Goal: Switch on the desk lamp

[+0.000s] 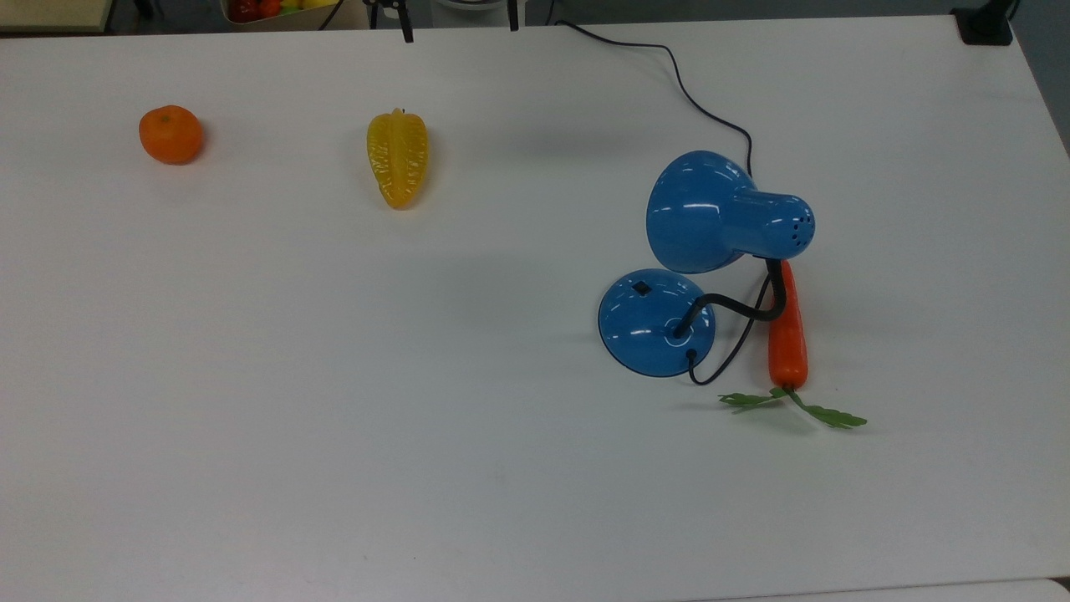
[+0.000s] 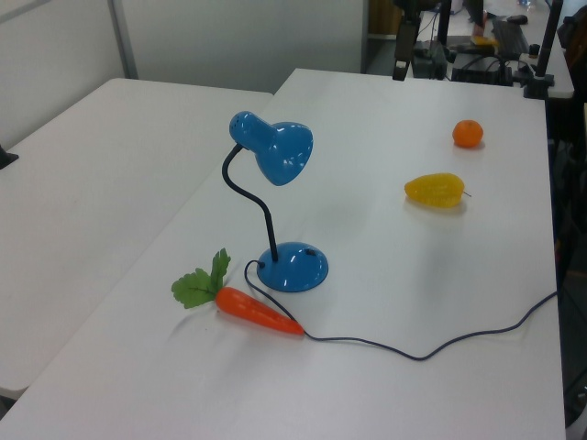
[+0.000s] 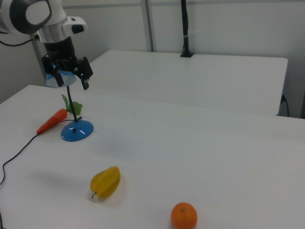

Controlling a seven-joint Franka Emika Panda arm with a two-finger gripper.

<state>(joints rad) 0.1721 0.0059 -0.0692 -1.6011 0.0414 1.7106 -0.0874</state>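
A: On the white desk [image 1: 334, 418], top view's right half – glossy blue desk lamp w/ bell shade [image 1: 698, 213], black bendy neck, round domed base [image 1: 656, 322].

B: Gripper [image 3: 69, 77]?

A: Up high, well off the base, fingers apart, nothing held.

B: Handling?

A: Prob. light, slick shell; neck flexes. Don't grab – press the small black switch [image 1: 642, 288] straight down so the base doesn't skid. Orange plastic carrot [image 1: 787, 326] lies just beside the base.

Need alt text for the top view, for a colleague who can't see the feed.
A blue desk lamp stands on a white table, black switch on its round base, with a carrot just to its right in the top view. Farther left lie a yellow starfruit and an orange.
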